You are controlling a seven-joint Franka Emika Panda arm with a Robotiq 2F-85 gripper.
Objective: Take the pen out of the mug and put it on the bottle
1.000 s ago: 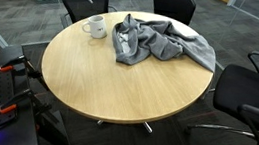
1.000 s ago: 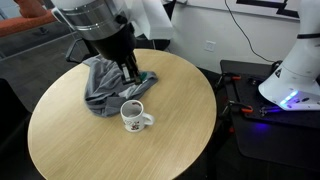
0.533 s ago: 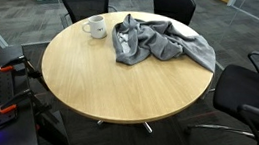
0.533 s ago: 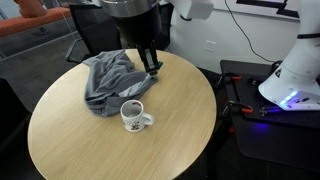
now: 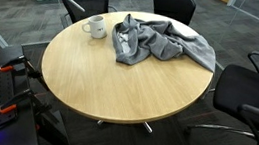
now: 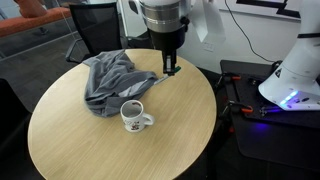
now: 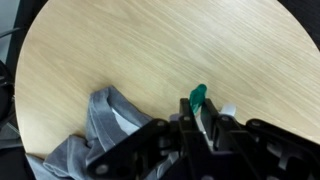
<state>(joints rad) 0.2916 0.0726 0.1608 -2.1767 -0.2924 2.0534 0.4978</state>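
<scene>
Moved off the crumpled grey cloth (image 6: 108, 82), the black end effector (image 6: 171, 68) now hangs beyond the white ceramic mug (image 6: 133, 117), above the round wooden tabletop (image 6: 120, 155), clamped tight on a slim green pen (image 7: 198, 97).

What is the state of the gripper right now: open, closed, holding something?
Gripper: closed on the pen; the pen's green end sticks out in the wrist view.

The mug (image 6: 133, 117) stands on the table (image 6: 185, 135), just beside the cloth (image 6: 110, 80).
</scene>
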